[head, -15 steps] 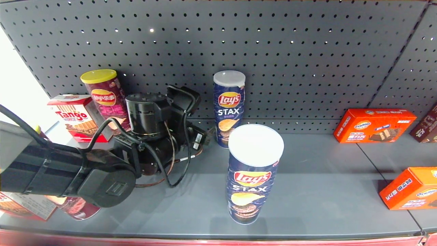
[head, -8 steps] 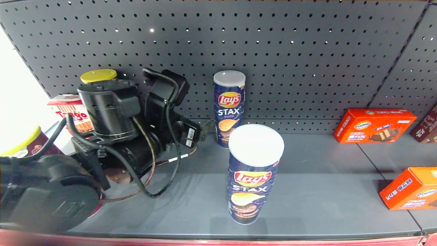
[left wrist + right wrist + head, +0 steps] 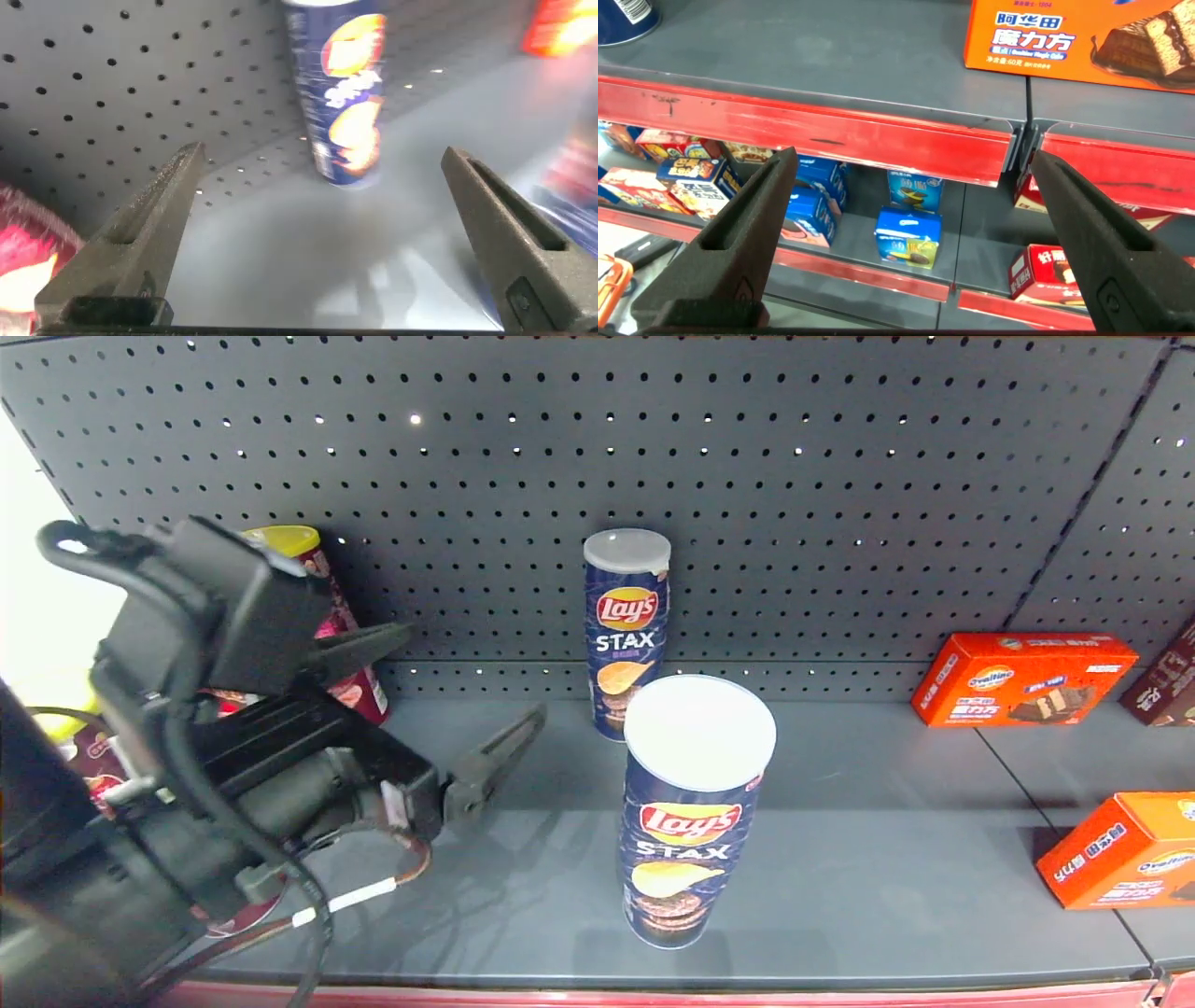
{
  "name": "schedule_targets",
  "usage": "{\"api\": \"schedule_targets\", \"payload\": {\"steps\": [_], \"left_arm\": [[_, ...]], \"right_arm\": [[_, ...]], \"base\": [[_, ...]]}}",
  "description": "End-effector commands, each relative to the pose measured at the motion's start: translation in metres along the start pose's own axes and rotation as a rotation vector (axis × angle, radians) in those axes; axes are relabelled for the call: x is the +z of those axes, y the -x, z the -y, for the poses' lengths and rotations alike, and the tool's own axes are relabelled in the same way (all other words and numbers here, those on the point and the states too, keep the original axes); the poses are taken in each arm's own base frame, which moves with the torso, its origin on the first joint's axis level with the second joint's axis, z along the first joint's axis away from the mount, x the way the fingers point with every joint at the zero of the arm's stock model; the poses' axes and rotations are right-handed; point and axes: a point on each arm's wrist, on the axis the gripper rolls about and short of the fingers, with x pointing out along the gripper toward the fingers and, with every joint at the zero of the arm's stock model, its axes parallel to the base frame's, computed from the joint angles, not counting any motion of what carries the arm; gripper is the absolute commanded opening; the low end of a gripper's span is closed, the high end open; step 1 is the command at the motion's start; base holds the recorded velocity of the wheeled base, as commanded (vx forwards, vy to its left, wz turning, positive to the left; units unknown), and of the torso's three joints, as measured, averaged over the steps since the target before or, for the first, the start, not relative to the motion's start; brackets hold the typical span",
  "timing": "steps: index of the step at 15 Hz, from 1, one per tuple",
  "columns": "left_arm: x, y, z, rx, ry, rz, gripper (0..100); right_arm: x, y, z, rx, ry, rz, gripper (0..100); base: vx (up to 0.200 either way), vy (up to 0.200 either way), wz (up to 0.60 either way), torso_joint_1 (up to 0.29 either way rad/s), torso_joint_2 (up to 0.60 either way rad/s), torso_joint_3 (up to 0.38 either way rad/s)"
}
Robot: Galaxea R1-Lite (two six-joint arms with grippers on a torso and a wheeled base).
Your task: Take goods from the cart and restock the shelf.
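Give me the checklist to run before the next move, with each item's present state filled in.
1. Left gripper empty, jaws apart: ok.
2. Right gripper empty, jaws apart: ok.
3. Front blue can upright on the shelf, apart from the left gripper: ok.
4. Back blue can upright at the rear of the shelf: ok.
5. Maroon can clear of the left gripper: cannot tell, since it is partly hidden.
6. Bare shelf space between the blue cans and the orange box: ok.
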Motion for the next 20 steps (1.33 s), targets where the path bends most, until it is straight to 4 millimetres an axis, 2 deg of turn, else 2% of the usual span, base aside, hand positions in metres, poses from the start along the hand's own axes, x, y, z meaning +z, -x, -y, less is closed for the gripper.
{"api": "schedule_targets", "payload": {"steps": [1, 2, 3, 6, 8, 9, 12, 15, 17, 20], "left_arm": [[0.008, 0.056, -0.001, -0.065, 0.027, 0.106, 100], [0.003, 0.075, -0.003, -0.085, 0.034, 0.126, 100], [-0.002, 0.085, -0.004, -0.094, 0.036, 0.132, 100], [-0.038, 0.137, -0.015, -0.086, 0.044, 0.161, 100], [-0.054, 0.156, -0.019, -0.062, 0.047, 0.181, 100], [-0.063, 0.169, -0.024, 0.005, 0.047, 0.204, 100], [-0.079, 0.188, -0.028, 0.168, 0.034, 0.221, 100], [-0.084, 0.197, -0.027, 0.243, 0.043, 0.212, 100], [-0.091, 0.206, -0.02, 0.228, 0.046, 0.206, 100], [-0.114, 0.221, -0.003, 0.242, 0.085, 0.136, 100]], "right_arm": [[0.0, 0.0, 0.0, 0.0, 0.0, -0.001, 100], [0.0, 0.0, 0.0, 0.0, 0.0, -0.001, 100], [0.0, 0.0, 0.0, 0.0, 0.0, -0.001, 100], [0.0, 0.0, 0.0, 0.0, 0.0, -0.001, 100], [0.0, 0.0, 0.0, 0.0, 0.0, -0.001, 100], [0.0, 0.0, 0.0, 0.0, 0.0, -0.001, 100], [0.0, 0.0, 0.0, 0.0, 0.0, -0.001, 100], [0.0, 0.0, 0.0, 0.0, 0.0, -0.001, 100], [0.0, 0.0, 0.0, 0.0, 0.0, -0.001, 100], [0.0, 0.0, 0.0, 0.0, 0.0, -0.001, 100]], "base": [[0.0, 0.0, 0.0, 0.0, 0.0, 0.0], [0.0, 0.0, 0.0, 0.0, 0.0, 0.0], [0.0, 0.0, 0.0, 0.0, 0.0, 0.0], [0.0, 0.0, 0.0, 0.0, 0.0, 0.0], [0.0, 0.0, 0.0, 0.0, 0.0, 0.0], [0.0, 0.0, 0.0, 0.0, 0.0, 0.0], [0.0, 0.0, 0.0, 0.0, 0.0, 0.0], [0.0, 0.0, 0.0, 0.0, 0.0, 0.0], [0.0, 0.0, 0.0, 0.0, 0.0, 0.0], [0.0, 0.0, 0.0, 0.0, 0.0, 0.0]]}}
